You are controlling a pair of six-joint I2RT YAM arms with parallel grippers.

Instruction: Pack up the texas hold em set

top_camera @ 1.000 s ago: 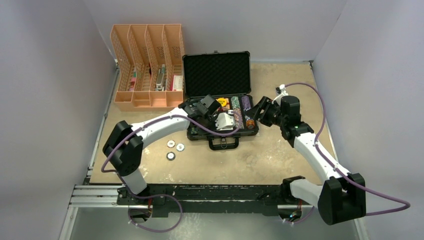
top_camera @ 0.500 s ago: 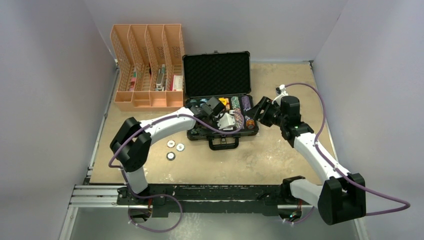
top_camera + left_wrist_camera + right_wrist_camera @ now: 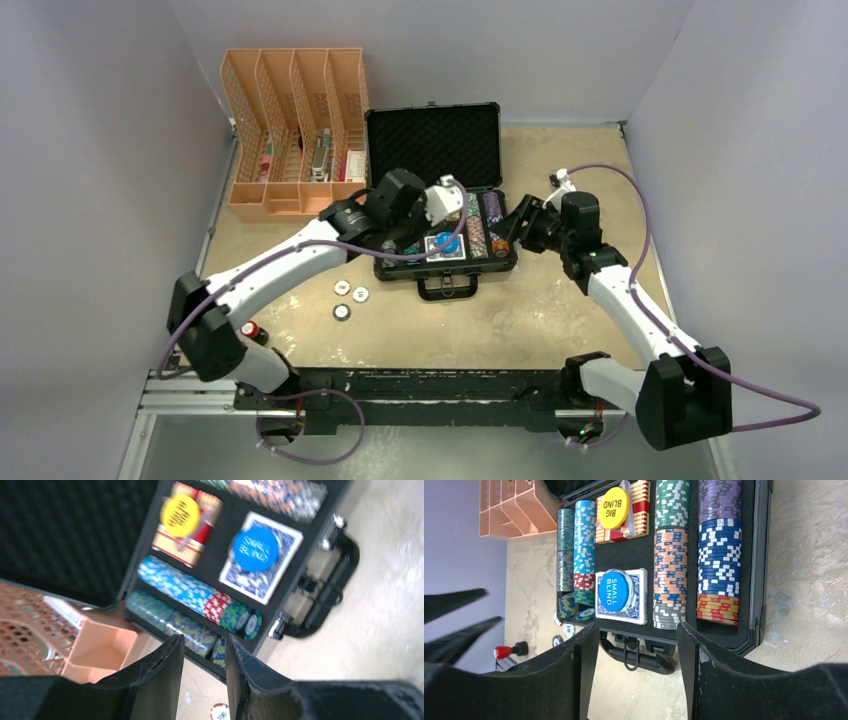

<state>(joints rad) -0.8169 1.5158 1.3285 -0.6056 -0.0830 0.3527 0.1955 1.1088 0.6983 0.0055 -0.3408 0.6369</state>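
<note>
The black case (image 3: pixel 432 148) of the texas hold em set lies open, lid up. Rows of poker chips (image 3: pixel 718 565) fill its tray. A blue disc (image 3: pixel 614 591) rests on the blue deck (image 3: pixel 640 596), and a yellow disc (image 3: pixel 614 501) on the red deck (image 3: pixel 640 510). My left gripper (image 3: pixel 428 218) hangs above the tray's left side; in its wrist view the left gripper (image 3: pixel 203 642) is open and holds nothing. My right gripper (image 3: pixel 508 232) hovers by the case's right end, and the right gripper (image 3: pixel 638 630) stands open and empty.
Three loose chips (image 3: pixel 348 297) lie on the table left of the case front. The orange file organiser (image 3: pixel 295 130) stands at the back left, touching the case's corner. A small red-and-black bottle (image 3: pixel 250 330) lies near the left arm's base.
My left gripper has opened and risen out of the tray, uncovering the blue deck with the blue disc on it. The right arm has stayed put.
</note>
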